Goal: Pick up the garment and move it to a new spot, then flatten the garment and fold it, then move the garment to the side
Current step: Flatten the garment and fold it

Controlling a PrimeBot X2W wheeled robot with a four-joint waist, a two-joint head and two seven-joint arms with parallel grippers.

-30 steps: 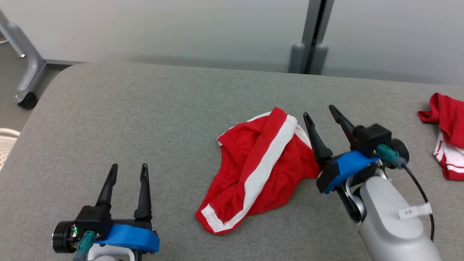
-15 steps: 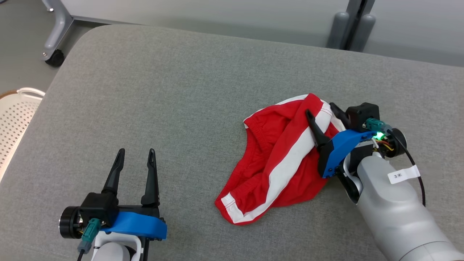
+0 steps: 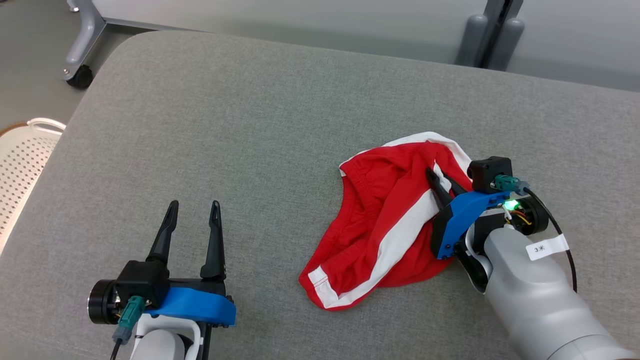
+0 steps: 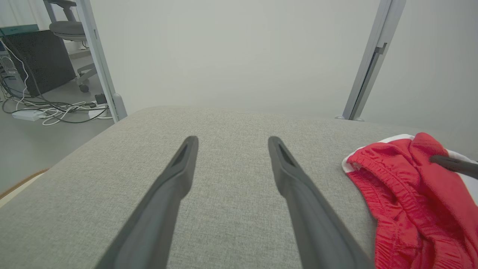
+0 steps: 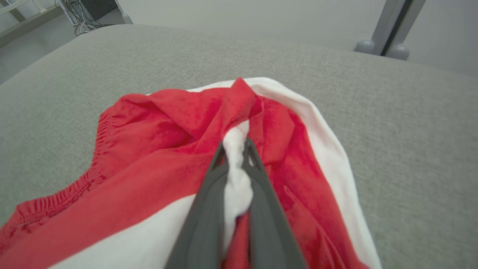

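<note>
So the garment (image 3: pixel 385 225), a red pair of shorts with a white side stripe, lies in a crumpled heap on the grey padded table (image 3: pixel 250 125), right of centre and towards the robot's right side. Most of it sits flat on the padding, with the waistband end pointing left and one hem towards the near edge.

The right gripper (image 3: pixel 435 175) is on top of the heap at its right-hand side. The right wrist view shows its fingers pinched almost together, with a bunched fold of the white stripe squeezed between them, so it looks like a solid grab. The left gripper (image 3: pixel 194 205) hovers over bare table at the near left, well apart from the cloth, with its fingers spread wide and nothing between them.

Progress-wise I'd say this is barely the start: the pinch is made, but the shorts aren't off the table yet. Carrying them to a new spot, flattening, folding and moving them aside are all left to do.

Around it there's a white perforated basket (image 3: pixel 25 160) off the left edge and a grey frame leg on a caster (image 3: pixel 80 75) at the far left. Nothing blocks the way, and there's loads of open table to the left.
</note>
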